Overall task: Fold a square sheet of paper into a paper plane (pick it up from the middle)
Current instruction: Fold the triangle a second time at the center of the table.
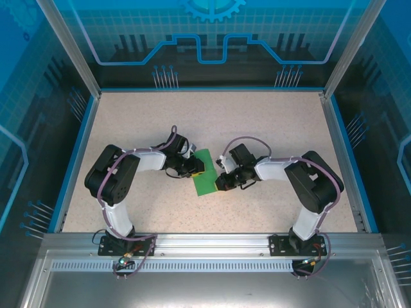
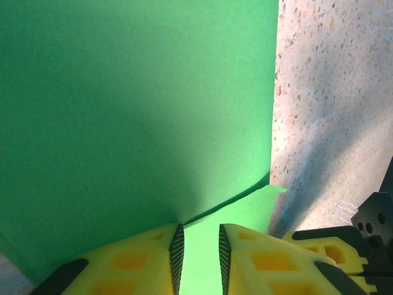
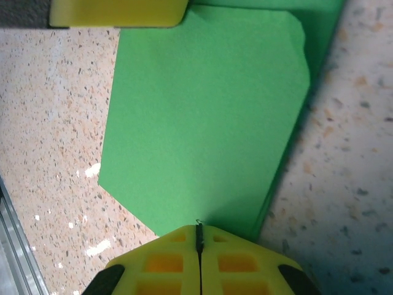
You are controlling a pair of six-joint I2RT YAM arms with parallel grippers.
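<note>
While both arms reach inward over the speckled table [image 1: 270, 122], I log my findings from left to right.

Left gripper [image 1: 192, 168]: in the top view it sits at the 9 o'clock side of the sheet of paper [image 1: 207, 184], with its tip over the sheet's left edge. On its wrist camera the yellow fingers [image 2: 132, 264], faced with black ribbed pads, stand a narrow gap apart and are not closed. Green paper shows through that gap. I cannot tell whether either pad touches it, and I can confirm no hold.

Sheet of paper: it lies near the centre of the table, between the two grippers. It is plain bright green and already folded. From the left wrist, one broad face runs from 9 to 12 o'clock, shaded lower down. A second layer pokes out beneath it toward 5 o'clock, with a dark shadow line between the two. From the right wrist, the upper layer lies flat with clipped corners at 1 and 8 o'clock. A darker strip of the lower layer runs along its right side.

Right gripper [image 1: 221, 182]: it sits at 4 o'clock of the sheet. Its fingers [image 3: 242, 261] are pressed fully together, and the tips meet the sheet's near edge. I cannot tell whether that edge is nipped between them.
</note>
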